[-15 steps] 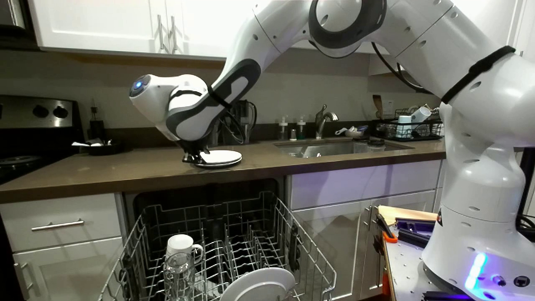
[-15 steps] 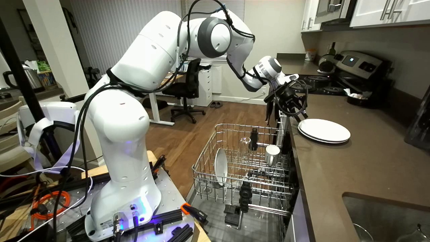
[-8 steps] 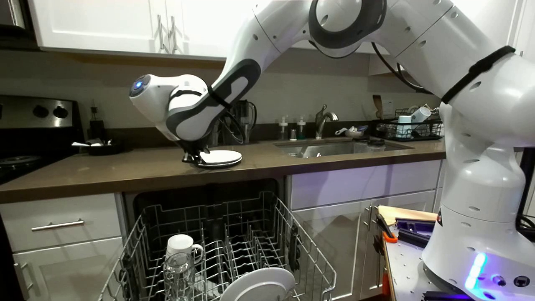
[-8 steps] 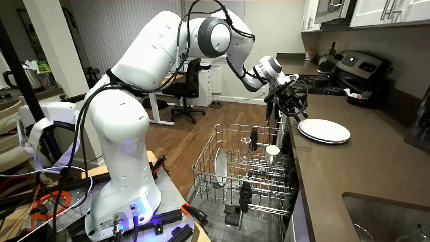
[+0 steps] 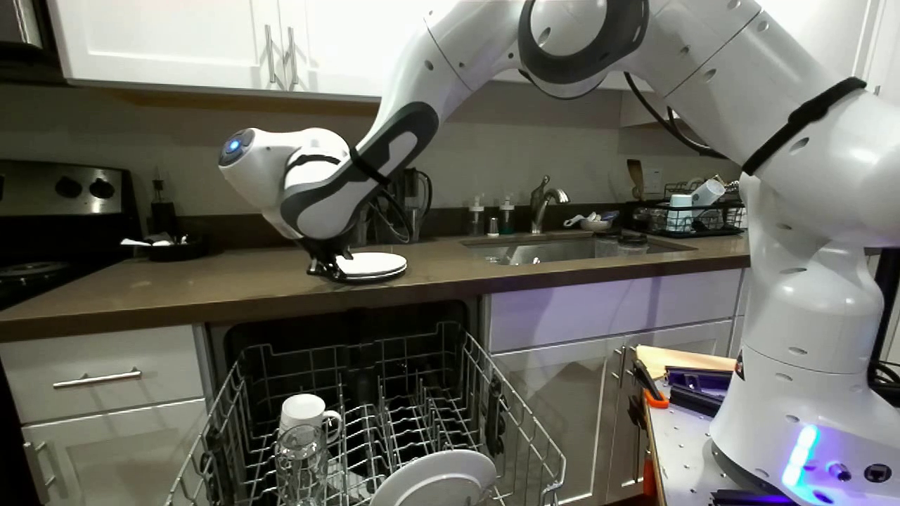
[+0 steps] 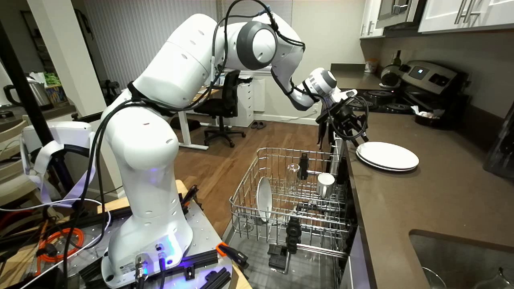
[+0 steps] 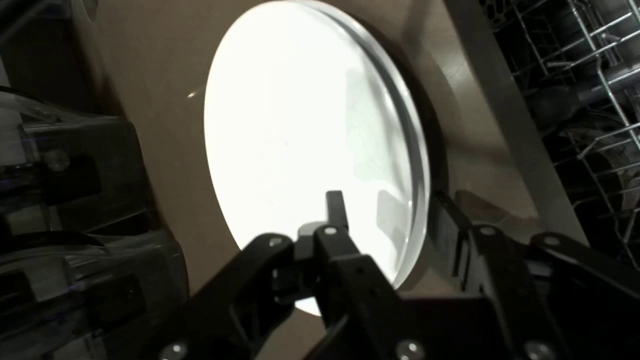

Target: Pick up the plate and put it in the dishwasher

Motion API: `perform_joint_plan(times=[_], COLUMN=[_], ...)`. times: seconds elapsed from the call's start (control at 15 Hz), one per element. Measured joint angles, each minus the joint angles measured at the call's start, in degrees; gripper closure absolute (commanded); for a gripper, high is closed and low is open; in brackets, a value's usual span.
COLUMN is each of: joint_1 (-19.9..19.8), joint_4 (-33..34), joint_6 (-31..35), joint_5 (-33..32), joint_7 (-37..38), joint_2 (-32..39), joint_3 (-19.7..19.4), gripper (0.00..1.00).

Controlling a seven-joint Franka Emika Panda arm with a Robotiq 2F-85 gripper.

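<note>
white and round, the plate (image 7: 300, 135) lies flat on the bench (image 5: 176, 288), and under it shows the rim of what looks like a lower plate (image 7: 421, 155). the tool (image 7: 390, 212) has its two sides partway apart and grips nothing. in the wrist view one finger (image 7: 337, 210) hangs over the plate's top and the other finger (image 7: 446, 232) is just outside the rim, so the edge sits between them. whether a tip touches the plate cannot be told.

to do this grab well, the tool should go down a little, with the outside finger sliding down beside the rim and not landing on it. if it goes too low, it may pinch both plates and lift two. it should close slowly, hold tight, then raise the edge a tiny bit to check that the rim does not slip. then it can bring the plate over to the dishwasher (image 5: 309, 327), where the rack (image 5: 513, 397) is pulled out and another plate (image 6: 264, 200) stands up and shows how this one could go
</note>
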Motion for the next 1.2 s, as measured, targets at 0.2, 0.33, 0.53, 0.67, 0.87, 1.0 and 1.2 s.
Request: perform_joint_plan(times=[0.2,0.33,0.53,0.67,0.87,1.0,1.2], joint_1=[0.00,0.00,0.02,0.05,0.11,0.15,0.22], joint_4=[0.00,0.00,0.00,-0.01,0.03,0.04,0.04], joint_6=[0.56,1.05,1.83,2.14,2.35,2.40,2.48], joint_5=[0.00,0.00,0.00,0.00,-0.02,-0.02,-0.02], joint_7=[-0.15,-0.29,-0.37,-0.38,-0.42,-0.43,-0.43], joint_2=[0.40,0.68,1.17,1.37,1.44,1.44,1.44], joint_3=[-0.28,-0.40,-0.43,-0.46,-0.57,-0.62,-0.69], gripper=[0.75,0.88,0.95,0.95,0.94,0.94,0.94])
